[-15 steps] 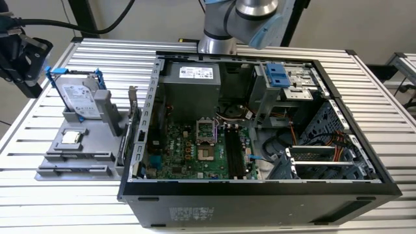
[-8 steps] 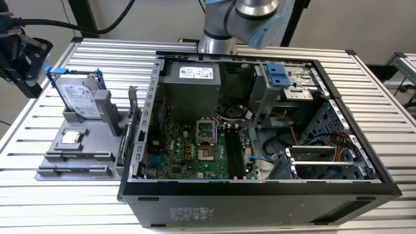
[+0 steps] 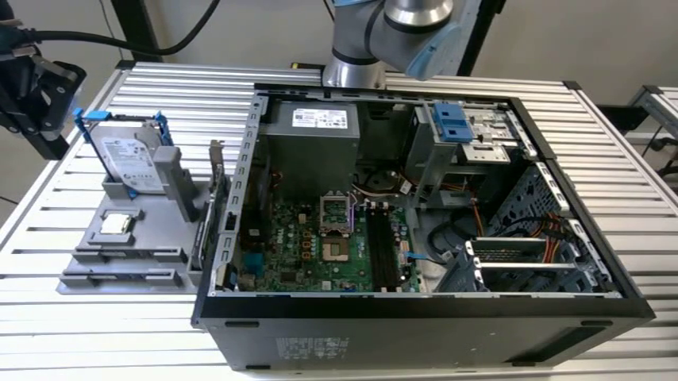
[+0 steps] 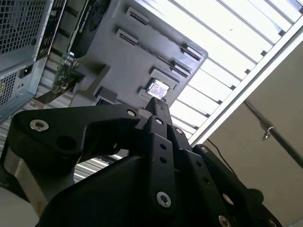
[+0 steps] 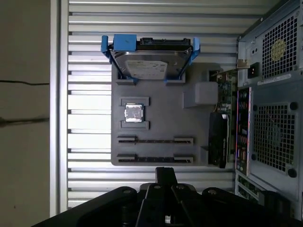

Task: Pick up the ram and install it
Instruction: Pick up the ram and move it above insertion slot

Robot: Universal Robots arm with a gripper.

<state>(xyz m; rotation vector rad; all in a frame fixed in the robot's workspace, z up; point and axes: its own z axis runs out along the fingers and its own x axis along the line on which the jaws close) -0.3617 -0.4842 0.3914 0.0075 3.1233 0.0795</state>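
Claw (image 4: 155,101), pressed together and pinching nothing, is hovering above the gray tray (image 5: 165,118). Ram (image 5: 155,159) is seemingly sitting edge-on in a tray holder, at 9 o'clock of the case (image 3: 424,317) in the exterior view. Pickup and install are being judged pending.

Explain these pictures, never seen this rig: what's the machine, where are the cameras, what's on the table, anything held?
It's one robot arm with a gripper, set up at an open computer case on a slatted table. The exterior view looks on from off the arm; both wrist views ride on the arm itself. In the first wrist view, a grey tray carries a hard drive, a chip, an expansion card and two thin ram sticks. The gripper hovers near those sticks, seemingly holding nothing.
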